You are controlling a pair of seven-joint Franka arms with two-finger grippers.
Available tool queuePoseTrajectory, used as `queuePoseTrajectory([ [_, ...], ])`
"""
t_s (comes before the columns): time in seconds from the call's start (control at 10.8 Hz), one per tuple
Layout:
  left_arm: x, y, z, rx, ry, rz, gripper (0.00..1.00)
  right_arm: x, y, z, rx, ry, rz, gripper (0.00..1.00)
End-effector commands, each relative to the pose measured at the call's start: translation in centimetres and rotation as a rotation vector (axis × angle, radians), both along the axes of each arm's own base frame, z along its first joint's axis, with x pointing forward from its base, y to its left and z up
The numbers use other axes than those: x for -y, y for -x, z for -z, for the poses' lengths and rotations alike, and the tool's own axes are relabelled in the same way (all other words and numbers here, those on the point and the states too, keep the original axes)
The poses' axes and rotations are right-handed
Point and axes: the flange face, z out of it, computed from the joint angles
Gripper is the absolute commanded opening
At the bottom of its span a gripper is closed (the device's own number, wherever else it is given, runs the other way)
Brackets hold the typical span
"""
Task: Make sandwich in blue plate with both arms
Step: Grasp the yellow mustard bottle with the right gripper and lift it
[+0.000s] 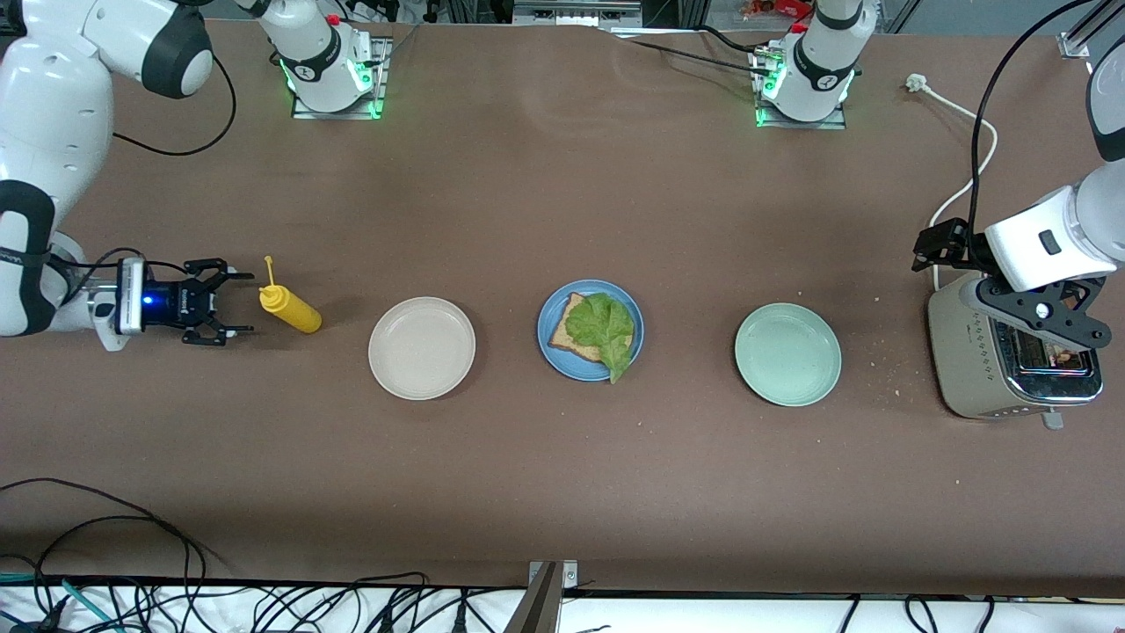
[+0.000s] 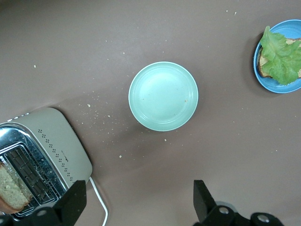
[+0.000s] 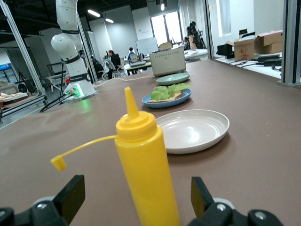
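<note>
Blue plate (image 1: 549, 347) mid-table holds toast and lettuce (image 1: 603, 328). Your left gripper (image 1: 1046, 330), jaws wide, hangs over the toaster (image 1: 967, 369); right gripper (image 1: 230, 305), jaws wide, faces the mustard (image 1: 291, 308). Next, the mustard.

table (image 1: 562, 492): matt brown, finely grained | blue plate (image 1: 547, 309): matt | mustard bottle (image 3: 146, 165): smooth yellow plastic | toaster (image 2: 61, 146): satin beige shell, polished metal top | lettuce (image 1: 606, 330): ruffled

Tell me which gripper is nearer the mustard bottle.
Right. The right gripper sits open just beside the mustard bottle; the left gripper hangs open over the toaster at the table's left-arm end.
</note>
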Motion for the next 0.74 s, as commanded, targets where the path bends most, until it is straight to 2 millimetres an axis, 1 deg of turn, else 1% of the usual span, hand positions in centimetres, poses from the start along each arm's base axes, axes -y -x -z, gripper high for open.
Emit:
queuePoseTrajectory([
  [0.0,-0.1,0.5,-0.4,-0.008,-0.029,0.003,1.0,-2.3,-0.4,2.8,0.011,-0.088,0.0,1.0],
  [0.09,-0.1,0.5,-0.4,-0.008,-0.028,0.003,1.0,-3.2,-0.3,3.8,0.004,-0.105,-0.003,1.0],
  [0.37,-0.1,0.5,-0.4,-0.008,-0.026,0.003,1.0,-4.9,-0.4,5.0,0.0,-0.145,0.002,1.0],
  [0.46,0.0,0.5,-0.4,-0.008,-0.026,0.006,1.0,-5.9,-0.5,5.7,-0.004,-0.164,0.0,0.93],
  [0.56,-0.1,0.5,-0.4,-0.008,-0.026,0.005,1.0,-6.5,-0.7,5.8,-0.012,-0.172,-0.002,0.64],
  [0.65,-0.1,0.5,-0.4,-0.008,-0.026,0.005,1.0,-6.8,-0.8,5.6,-0.022,-0.17,-0.003,0.26],
])
